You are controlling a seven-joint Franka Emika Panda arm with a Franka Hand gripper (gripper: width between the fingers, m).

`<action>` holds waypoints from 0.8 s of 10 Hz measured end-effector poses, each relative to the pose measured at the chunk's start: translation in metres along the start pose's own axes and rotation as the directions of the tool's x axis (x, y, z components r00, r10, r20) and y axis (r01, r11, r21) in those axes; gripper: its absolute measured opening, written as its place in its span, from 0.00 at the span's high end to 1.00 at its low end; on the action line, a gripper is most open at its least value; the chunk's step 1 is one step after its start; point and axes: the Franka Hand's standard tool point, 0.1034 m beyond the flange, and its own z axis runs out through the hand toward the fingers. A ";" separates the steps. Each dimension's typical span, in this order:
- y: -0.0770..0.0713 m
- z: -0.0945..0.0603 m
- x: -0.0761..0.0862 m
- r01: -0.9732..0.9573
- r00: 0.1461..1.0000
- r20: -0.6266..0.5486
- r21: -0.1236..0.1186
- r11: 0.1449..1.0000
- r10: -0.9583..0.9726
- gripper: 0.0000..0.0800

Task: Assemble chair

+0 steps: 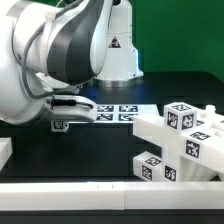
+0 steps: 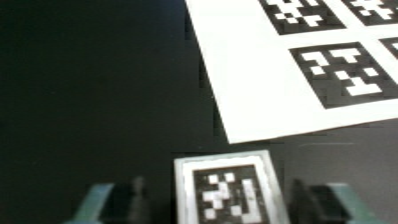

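My single arm [image 1: 70, 45], white with dark grey joint covers, fills the exterior view's left and bends low over the black table. My gripper [image 1: 60, 122] hangs at its end, tipped well over and pointing mostly forward, close to the surface. In the wrist view my two grey fingers [image 2: 111, 203] stand apart, one on either side of a small tagged white part, with a gap visible on each side of it.

A flat matte black counter [image 1: 110, 150] fills most of the scene under soft, even light. Behind it stands a plain green back wall [image 1: 185, 40]. A white strip [image 1: 100, 192] runs along the counter's near edge. The thin white marker board [image 1: 118, 112] lies flat on the counter.
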 end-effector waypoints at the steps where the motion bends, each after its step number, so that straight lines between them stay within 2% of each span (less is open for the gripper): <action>1: 0.000 0.000 0.000 0.000 1.000 0.000 0.000 1.000 0.000 0.65; 3: -0.001 -0.003 -0.001 0.002 1.000 -0.006 -0.003 1.000 -0.002 0.65; 5: -0.022 -0.036 -0.026 0.037 0.999 -0.033 -0.003 0.999 -0.037 0.65; 6: -0.035 -0.059 -0.038 0.056 0.995 -0.082 -0.011 0.998 -0.057 0.65; 7: -0.049 -0.082 -0.051 0.087 0.980 -0.178 -0.029 0.996 -0.090 0.65; 8: -0.056 -0.089 -0.064 0.107 0.966 -0.234 -0.035 0.994 -0.113 0.65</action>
